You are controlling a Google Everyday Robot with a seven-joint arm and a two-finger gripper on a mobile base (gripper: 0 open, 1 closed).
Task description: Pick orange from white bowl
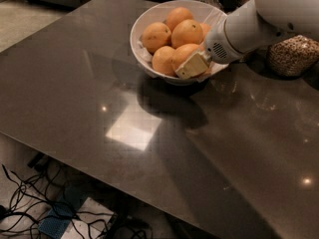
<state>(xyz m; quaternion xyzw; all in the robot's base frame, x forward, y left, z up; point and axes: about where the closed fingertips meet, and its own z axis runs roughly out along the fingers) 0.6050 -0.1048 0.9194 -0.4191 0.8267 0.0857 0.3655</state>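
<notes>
The white bowl [144,54] stands at the far middle of the dark table and holds several oranges. The orange [180,55], slightly oblong, lies at the bowl's front right, next to smaller round ones [156,36]. My gripper [188,64] reaches in from the right over the bowl's front right rim. Its beige tip lies against the front of that orange. The white arm [259,19] hides the bowl's right side.
A glass jar of nuts [293,55] stands on the table to the right of the bowl, behind the arm. The dark glossy table [149,148] stretches toward me. Cables and a box [75,218] lie on the floor below its front edge.
</notes>
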